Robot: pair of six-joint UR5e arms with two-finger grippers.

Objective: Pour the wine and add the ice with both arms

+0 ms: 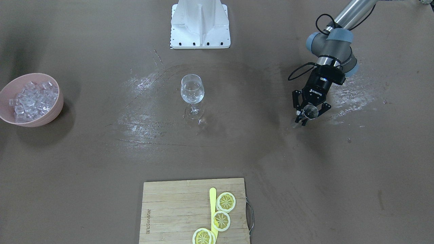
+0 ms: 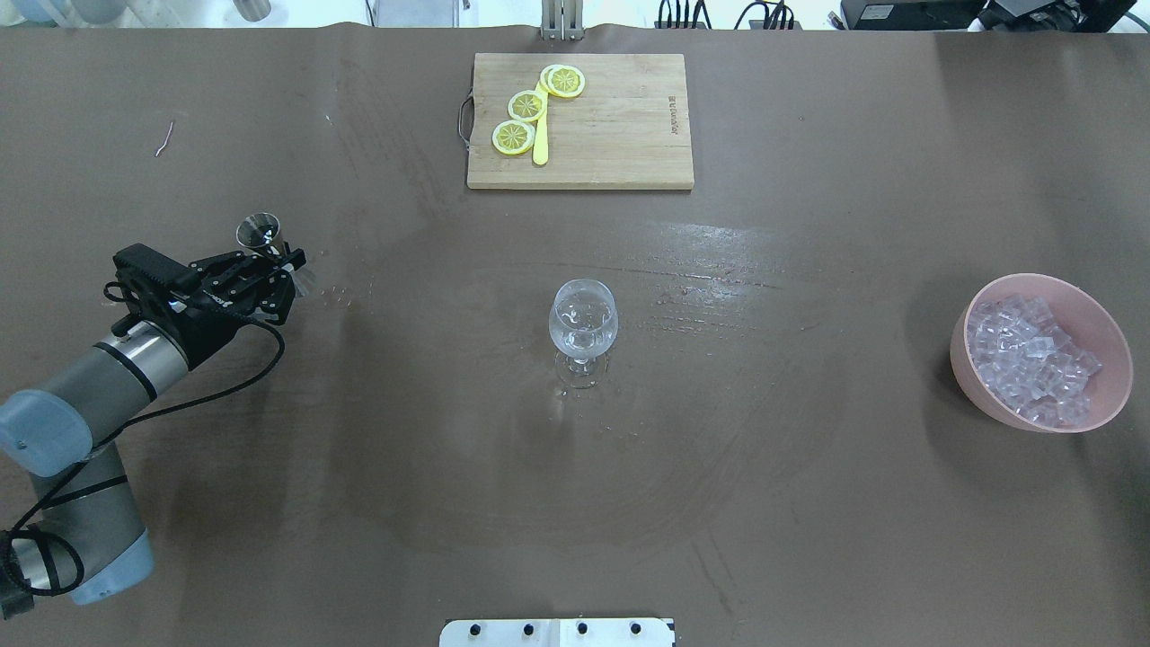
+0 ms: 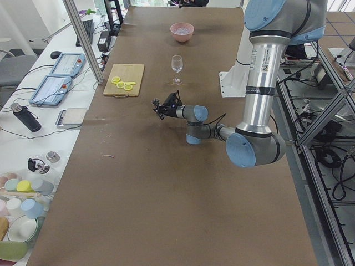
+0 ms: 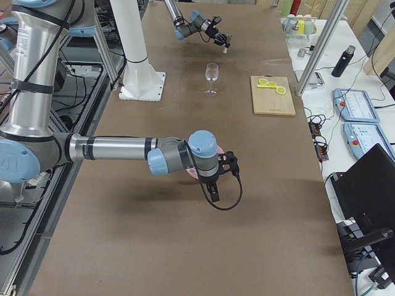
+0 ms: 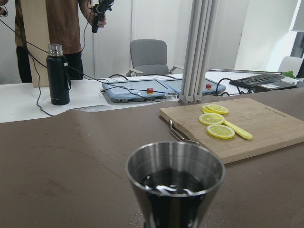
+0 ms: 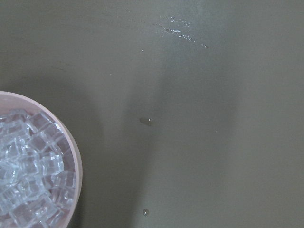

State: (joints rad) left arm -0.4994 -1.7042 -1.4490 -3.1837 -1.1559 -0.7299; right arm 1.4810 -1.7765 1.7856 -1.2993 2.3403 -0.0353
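Jaws: left gripper [image 1: 308, 114] clamped on steel jigger [image 5: 175, 190] holding wine [image 5: 172, 183]; right gripper [image 4: 213, 188], open and empty. I judge pour pending: carry to wine glass [image 1: 192, 91], tip.

Wooden cutting board [image 2: 611, 135], lemon slices [image 2: 526, 105] on it, black flask [image 5: 58, 75] beyond

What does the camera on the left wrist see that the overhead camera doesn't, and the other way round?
Only the left wrist view shows wine glinting inside the metal cup, plus a black bottle and a person beyond the table. Only the overhead view shows the wine glass, the pink bowl of ice and the left gripper holding the cup. Both show the cup, the cutting board and the lemon slices.
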